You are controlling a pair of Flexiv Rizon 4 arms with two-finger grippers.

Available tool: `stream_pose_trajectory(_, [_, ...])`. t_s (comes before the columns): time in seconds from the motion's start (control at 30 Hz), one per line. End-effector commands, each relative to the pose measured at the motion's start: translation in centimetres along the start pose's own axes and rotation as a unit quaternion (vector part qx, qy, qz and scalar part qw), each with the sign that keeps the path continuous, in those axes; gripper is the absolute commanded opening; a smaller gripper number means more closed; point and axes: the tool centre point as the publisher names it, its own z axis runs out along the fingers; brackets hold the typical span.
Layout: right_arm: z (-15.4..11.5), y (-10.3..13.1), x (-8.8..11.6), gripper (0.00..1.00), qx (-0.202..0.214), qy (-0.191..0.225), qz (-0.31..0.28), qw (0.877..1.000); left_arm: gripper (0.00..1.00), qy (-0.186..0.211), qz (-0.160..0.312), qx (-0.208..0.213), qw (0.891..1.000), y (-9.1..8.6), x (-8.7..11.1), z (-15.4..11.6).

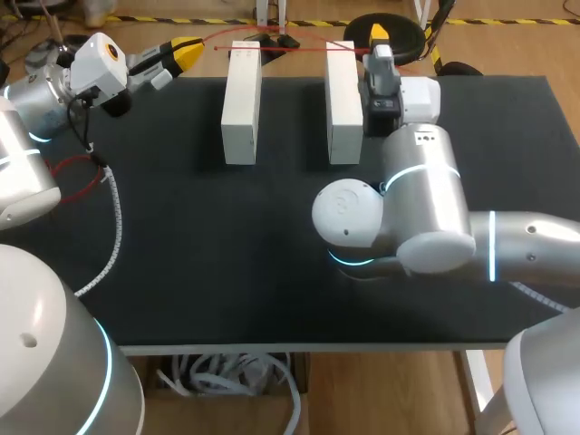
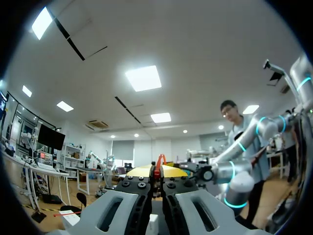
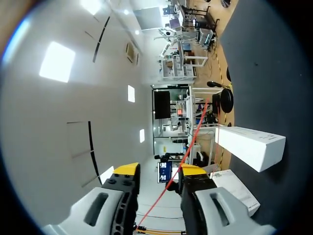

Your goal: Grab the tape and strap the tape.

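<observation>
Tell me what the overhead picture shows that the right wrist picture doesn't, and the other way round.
Only the head view shows the left pincer and the red tape strung from it, past the two white blocks, to the right pincer. Only the right wrist view looks out between the right pincer's yellow fingertips, which stand apart with the tape running between them. Both show the tape, the blocks, the right pincer and the black table.

Tape [image 1: 290, 48] crosses left block [image 1: 241, 104] and right block [image 1: 343, 104] on table [image 1: 227, 254]
</observation>
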Motion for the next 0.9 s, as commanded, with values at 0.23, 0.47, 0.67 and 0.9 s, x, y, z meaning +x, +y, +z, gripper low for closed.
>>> stream_pose_trajectory(0.23, [-0.7,-0.6,0.2,0.36,-0.007,-0.011,0.013,1.0,0.0,0.001,0.0,0.001,1.0,0.1,-0.1,0.0])
stream_pose_trajectory(0.47, [-1.4,-0.8,0.0,0.4,-0.009,-0.016,0.02,1.0,0.0,0.001,0.0,0.001,1.0,0.1,-0.1,0.0])
stream_pose_trajectory(0.67, [-1.8,-0.8,-0.2,0.43,-0.012,-0.018,0.021,1.0,0.0,0.001,0.0,0.001,1.0,0.1,-0.1,0.0])
stream_pose_trajectory(0.9, [-1.9,-0.8,-0.1,0.44,-0.014,-0.016,0.019,1.0,0.0,0.001,0.0,0.001,1.0,0.1,-0.1,0.0])
